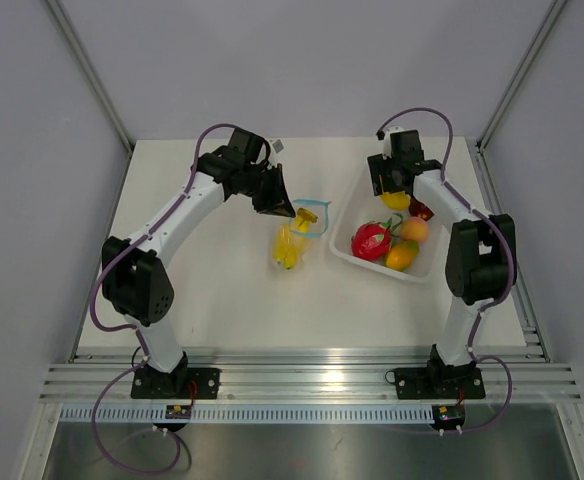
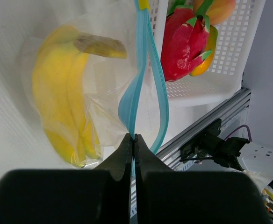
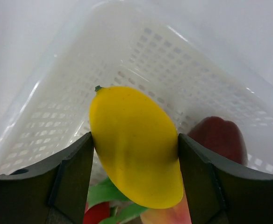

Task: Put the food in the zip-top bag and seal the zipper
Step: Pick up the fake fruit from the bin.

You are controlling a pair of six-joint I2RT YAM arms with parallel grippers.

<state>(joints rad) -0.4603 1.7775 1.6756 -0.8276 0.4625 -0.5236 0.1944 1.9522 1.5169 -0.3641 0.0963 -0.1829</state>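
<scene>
The zip-top bag [image 1: 294,240] lies mid-table with the yellow banana bunch [image 1: 288,250] inside it. My left gripper [image 1: 277,205] is shut on the light-blue zipper [image 1: 317,215] at the bag's mouth. The left wrist view shows the zipper [image 2: 148,60] looping open beyond the pinched jaws [image 2: 133,137], with the banana bunch [image 2: 61,102] behind clear plastic. My right gripper [image 1: 396,195] is down in the white basket [image 1: 357,262]. Its two fingers press both sides of the yellow lemon [image 3: 134,140]. The peach [image 1: 414,230] sits in the basket beside it.
The basket also holds a red dragon-fruit toy [image 1: 371,241], an orange-yellow fruit [image 1: 402,257] and a dark red one [image 3: 220,137]. The basket stands just right of the bag. Aluminium rails [image 1: 302,375] run along the near table edge, and walls close in the sides.
</scene>
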